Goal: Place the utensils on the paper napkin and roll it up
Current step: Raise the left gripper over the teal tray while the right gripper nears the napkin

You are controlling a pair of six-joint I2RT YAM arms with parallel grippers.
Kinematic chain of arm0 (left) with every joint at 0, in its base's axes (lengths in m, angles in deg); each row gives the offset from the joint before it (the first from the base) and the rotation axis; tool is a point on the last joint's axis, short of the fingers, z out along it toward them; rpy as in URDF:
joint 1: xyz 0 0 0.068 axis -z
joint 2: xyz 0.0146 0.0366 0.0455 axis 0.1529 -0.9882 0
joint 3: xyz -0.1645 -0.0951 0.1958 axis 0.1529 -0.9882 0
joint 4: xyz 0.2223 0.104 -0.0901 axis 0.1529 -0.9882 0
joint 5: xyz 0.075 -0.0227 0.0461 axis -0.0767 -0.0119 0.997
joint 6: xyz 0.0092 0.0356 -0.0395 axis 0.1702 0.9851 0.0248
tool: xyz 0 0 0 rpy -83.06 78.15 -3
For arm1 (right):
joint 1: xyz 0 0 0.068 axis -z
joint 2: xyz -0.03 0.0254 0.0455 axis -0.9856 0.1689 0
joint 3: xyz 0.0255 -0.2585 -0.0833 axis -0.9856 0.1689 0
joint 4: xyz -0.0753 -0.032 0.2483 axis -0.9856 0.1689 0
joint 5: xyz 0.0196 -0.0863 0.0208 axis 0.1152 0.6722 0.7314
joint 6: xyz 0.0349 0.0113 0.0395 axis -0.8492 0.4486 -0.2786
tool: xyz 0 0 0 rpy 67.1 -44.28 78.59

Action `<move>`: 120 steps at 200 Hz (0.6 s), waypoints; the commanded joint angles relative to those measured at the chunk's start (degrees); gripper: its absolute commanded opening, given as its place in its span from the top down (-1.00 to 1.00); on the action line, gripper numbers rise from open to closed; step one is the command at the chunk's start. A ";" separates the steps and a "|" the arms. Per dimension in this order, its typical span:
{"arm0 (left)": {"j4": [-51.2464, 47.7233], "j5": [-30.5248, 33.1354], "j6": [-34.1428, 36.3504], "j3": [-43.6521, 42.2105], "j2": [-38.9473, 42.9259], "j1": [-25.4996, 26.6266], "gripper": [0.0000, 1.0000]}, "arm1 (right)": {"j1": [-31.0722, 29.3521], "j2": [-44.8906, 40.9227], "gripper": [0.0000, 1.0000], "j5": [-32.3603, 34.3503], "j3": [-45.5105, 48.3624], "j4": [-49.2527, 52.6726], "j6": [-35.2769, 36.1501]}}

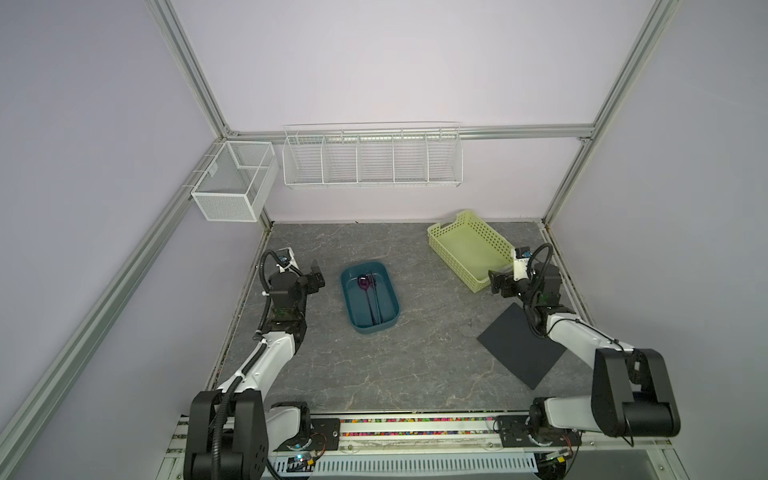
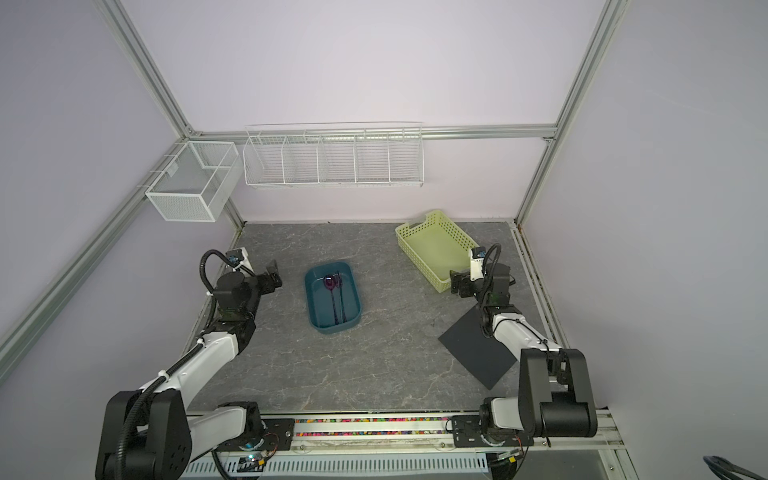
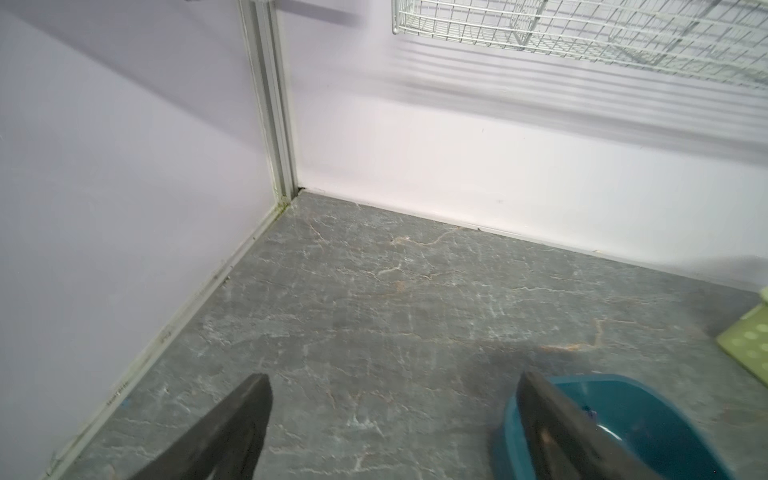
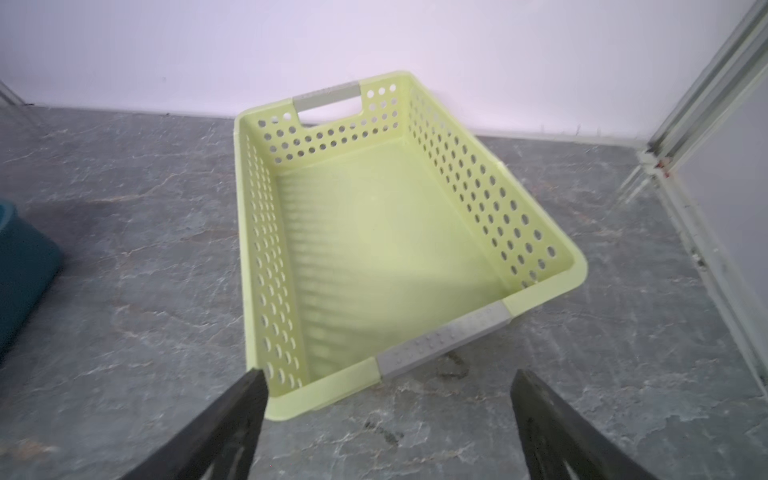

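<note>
Centre-left in both top views, the utensils (image 1: 371, 297) lie inside the teal tub (image 1: 348, 316), long axis running from upper to lower frame, purple heads at the upper end. Left gripper (image 1: 318, 274) hangs just left of the tub, level with the heads, jaws spread, nothing held. It is clearly the nearer arm, so the pick looks like its job: a short move right and down, jaws set across the handles. Paper napkin (image 1: 515, 353) lies flat at lower right, turned like a diamond, upper corner under the right arm, well apart from the tub. Right gripper (image 1: 494, 283) sits above it by the near end of the yellow-green basket (image 1: 441, 243), wide open, empty. Grey marbled table (image 1: 415, 365) between tub and napkin is bare, so there is room to carry across.

Left wrist view: both fingers (image 3: 232, 424) spread wide over bare table, nothing between. Tub rim shows at lower right behind one finger; utensils too hidden to make out.

Right wrist view: jaws wide, empty, pointing at the basket, which holds nothing. Tub edge at far left; napkin out of frame.
</note>
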 commanded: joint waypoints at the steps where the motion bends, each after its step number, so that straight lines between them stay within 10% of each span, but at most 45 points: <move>1: -15.46 -2.74 -5.06 5.00 2.00 1.41 -0.80 | -1.42 0.84 -0.96 -4.69 -5.10 11.71 -2.99; 120: -47.13 -16.66 -7.41 21.49 -3.76 3.43 -0.65 | -9.09 13.03 -0.72 -2.90 -28.67 38.85 -4.81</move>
